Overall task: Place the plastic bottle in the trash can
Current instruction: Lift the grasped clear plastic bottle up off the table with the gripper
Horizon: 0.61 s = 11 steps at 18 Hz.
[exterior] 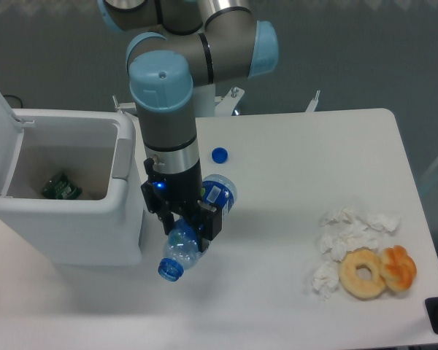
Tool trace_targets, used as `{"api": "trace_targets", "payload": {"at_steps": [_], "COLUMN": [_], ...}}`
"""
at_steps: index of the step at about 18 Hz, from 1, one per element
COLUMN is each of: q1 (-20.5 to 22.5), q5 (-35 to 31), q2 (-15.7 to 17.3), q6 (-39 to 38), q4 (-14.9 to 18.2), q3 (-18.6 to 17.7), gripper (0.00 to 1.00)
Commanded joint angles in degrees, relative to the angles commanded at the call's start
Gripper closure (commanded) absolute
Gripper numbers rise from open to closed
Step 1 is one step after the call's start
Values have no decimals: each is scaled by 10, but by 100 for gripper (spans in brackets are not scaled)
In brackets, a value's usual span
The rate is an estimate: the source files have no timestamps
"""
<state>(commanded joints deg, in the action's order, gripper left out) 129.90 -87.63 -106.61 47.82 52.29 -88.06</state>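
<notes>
My gripper (184,227) seems clamped around the plastic bottle (197,230) just beside the trash can (66,233); I should clear its wall before releasing.

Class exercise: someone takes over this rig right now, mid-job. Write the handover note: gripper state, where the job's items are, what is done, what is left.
Gripper: jaws shut on the clear, blue-tinted crinkled plastic bottle, gripped around its middle, neck pointing down towards the camera.
Bottle: held beside the large white rectangular plastic trash can, just right of its right wall, not over the opening.
Trash can: lid open, something dark green already lying inside.
Done: bottle grasped.
Left: carry it left over the opening and release.
Also there: small loose blue cap behind the arm; crumpled white tissues and a ring-shaped pastry and a golden bun at right.
</notes>
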Motion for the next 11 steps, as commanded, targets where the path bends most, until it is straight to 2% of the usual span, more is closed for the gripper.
{"api": "trace_targets", "payload": {"at_steps": [5,11], "q1": [3,32], "q5": [6,52], "q2": [3,26], "q6": [-19,-62], "q4": [-1,-1], "q3": [4,11], "gripper": [32,32]}}
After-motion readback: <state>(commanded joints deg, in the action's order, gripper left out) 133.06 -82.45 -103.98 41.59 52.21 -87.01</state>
